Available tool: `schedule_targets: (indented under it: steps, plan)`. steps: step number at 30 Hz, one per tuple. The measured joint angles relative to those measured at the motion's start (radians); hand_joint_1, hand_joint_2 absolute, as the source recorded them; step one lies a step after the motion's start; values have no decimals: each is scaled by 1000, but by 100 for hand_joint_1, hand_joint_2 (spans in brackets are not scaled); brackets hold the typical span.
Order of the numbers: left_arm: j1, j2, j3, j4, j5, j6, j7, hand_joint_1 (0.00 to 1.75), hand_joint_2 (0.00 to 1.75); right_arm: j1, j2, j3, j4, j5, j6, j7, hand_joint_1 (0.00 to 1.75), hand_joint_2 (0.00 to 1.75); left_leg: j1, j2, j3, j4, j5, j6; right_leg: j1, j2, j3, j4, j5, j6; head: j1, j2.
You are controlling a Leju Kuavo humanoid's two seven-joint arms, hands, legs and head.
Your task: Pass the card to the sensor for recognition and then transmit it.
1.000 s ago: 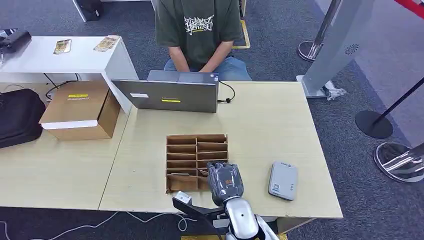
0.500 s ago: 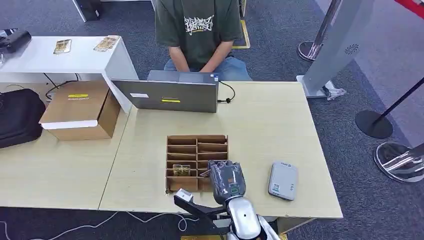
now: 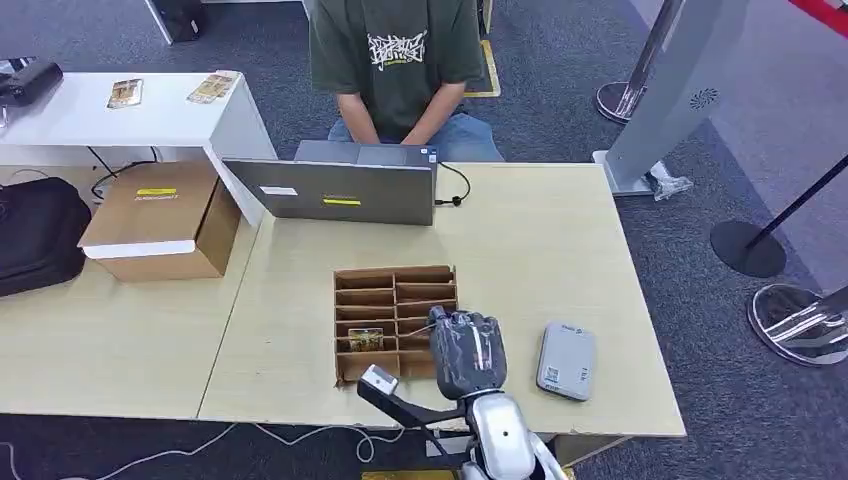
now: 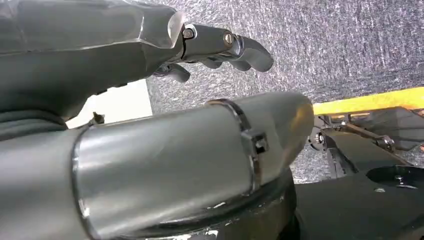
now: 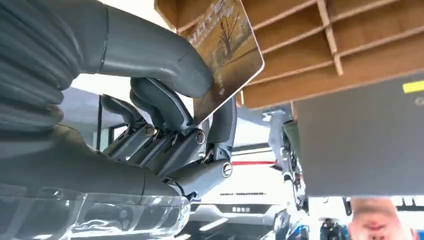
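Note:
My right hand (image 3: 468, 352) hovers over the near right corner of the brown cardboard slot organizer (image 3: 372, 282). In the right wrist view its thumb and fingers (image 5: 165, 102) pinch a card (image 5: 227, 50) with an autumn tree picture, just in front of the organizer's slots (image 5: 350, 55). Another picture card (image 3: 366, 340) stands in a near left slot. The grey card sensor (image 3: 566, 361) lies flat on the table to the right of my hand. My left hand (image 4: 220, 45) hangs over the carpet, fingers loosely extended and holding nothing.
A grey laptop (image 3: 335, 190) stands open at the table's far side, with a person in a green shirt (image 3: 395, 60) seated behind it. A cardboard box (image 3: 160, 220) and a black bag (image 3: 35, 235) sit on the left table. Bare tabletop (image 3: 540, 250) lies right of the organizer.
My right hand has risen a little, staying over the organizer's near right corner. A picture card in a near left slot now shows.

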Motion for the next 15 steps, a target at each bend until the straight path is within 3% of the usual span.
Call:
schedule_targets:
  steps: [11, 15]
  plan:
    - [0, 0, 0, 0, 2, 11, -5, 0, 0, 75, -3, -65, -125, -5, -197, -23, 175, 175, 0, 0, 0, 0, 0, 0, 0, 0, 0, 0, 0, 0, 0, 0]
    - [0, 0, 0, 0, 5, 14, -5, 0, 0, 99, -3, -85, -161, -10, -236, -38, 175, 175, 0, 0, 0, 0, 0, 0, 0, 0, 0, 0, 0, 0, 0, 0]
